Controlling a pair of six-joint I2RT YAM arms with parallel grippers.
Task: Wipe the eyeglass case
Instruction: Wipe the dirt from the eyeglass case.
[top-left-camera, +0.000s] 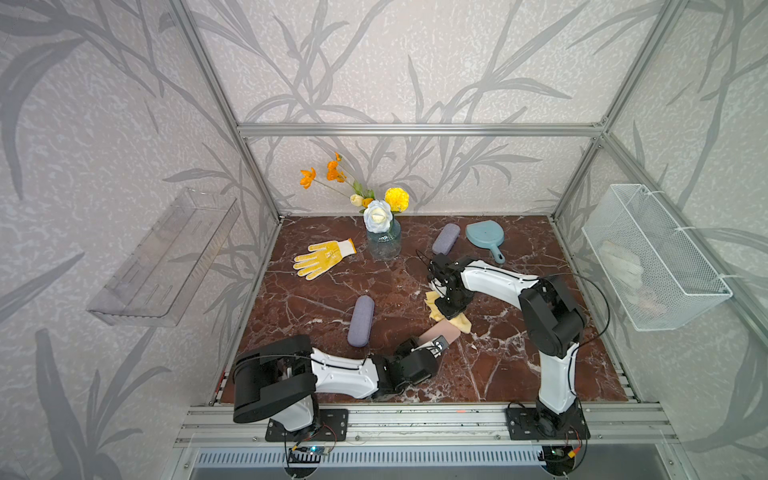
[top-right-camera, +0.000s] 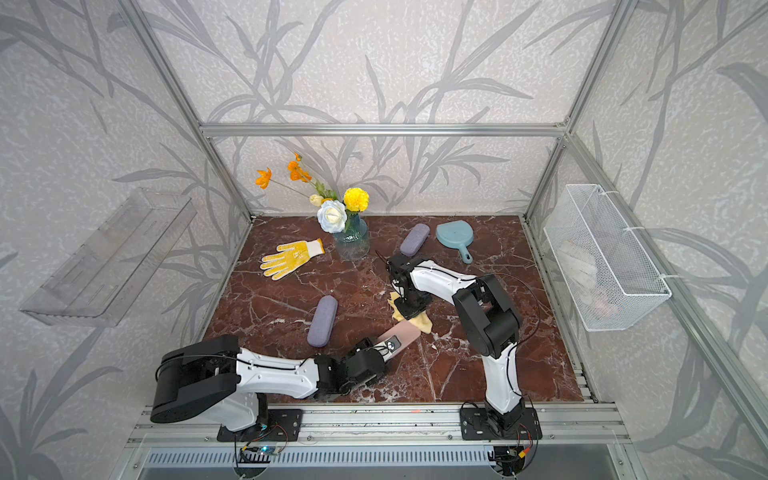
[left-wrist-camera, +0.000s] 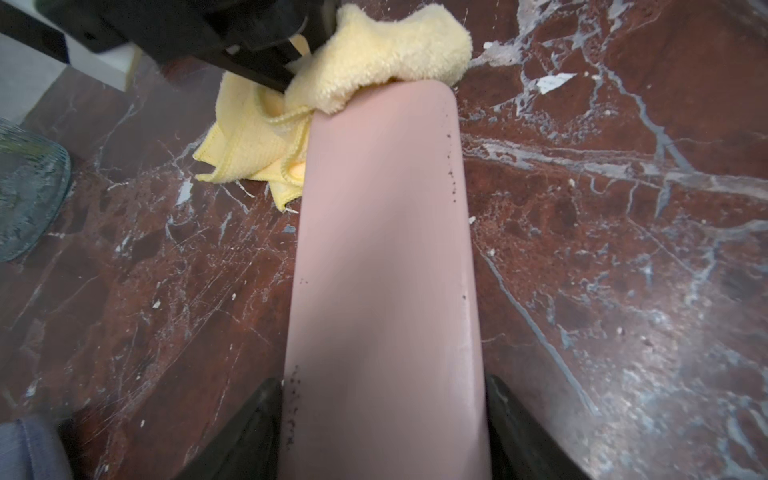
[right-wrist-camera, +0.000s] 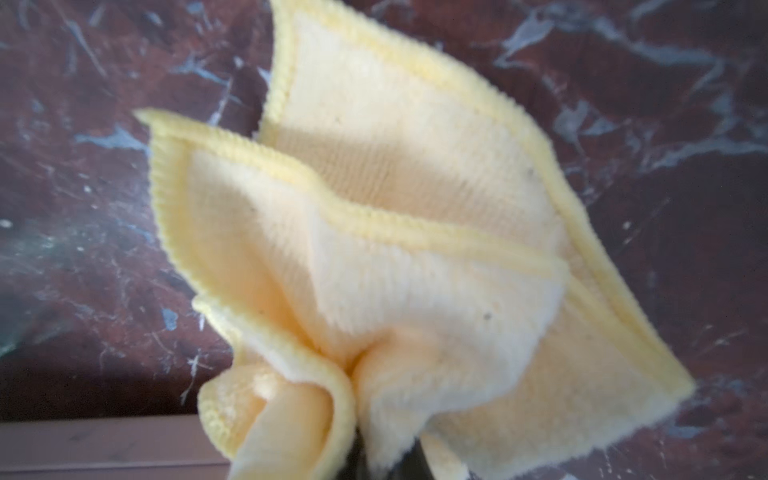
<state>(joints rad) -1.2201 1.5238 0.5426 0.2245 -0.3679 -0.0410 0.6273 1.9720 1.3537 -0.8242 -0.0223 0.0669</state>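
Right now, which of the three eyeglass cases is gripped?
The pink eyeglass case, clamped by the left gripper; the mid-table grey case and the back grey case lie free.

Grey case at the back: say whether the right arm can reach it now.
Probably yes: the rear grey case lies bare just beyond it, nothing between, but the right gripper is shut on the yellow cloth.

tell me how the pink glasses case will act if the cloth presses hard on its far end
The pink case looks rigid, with straight edges, so it likely won't flex. Its surface seems slick, so it may slip in the left gripper, which clamps only one end. The yellow cloth is soft and will probably bunch.
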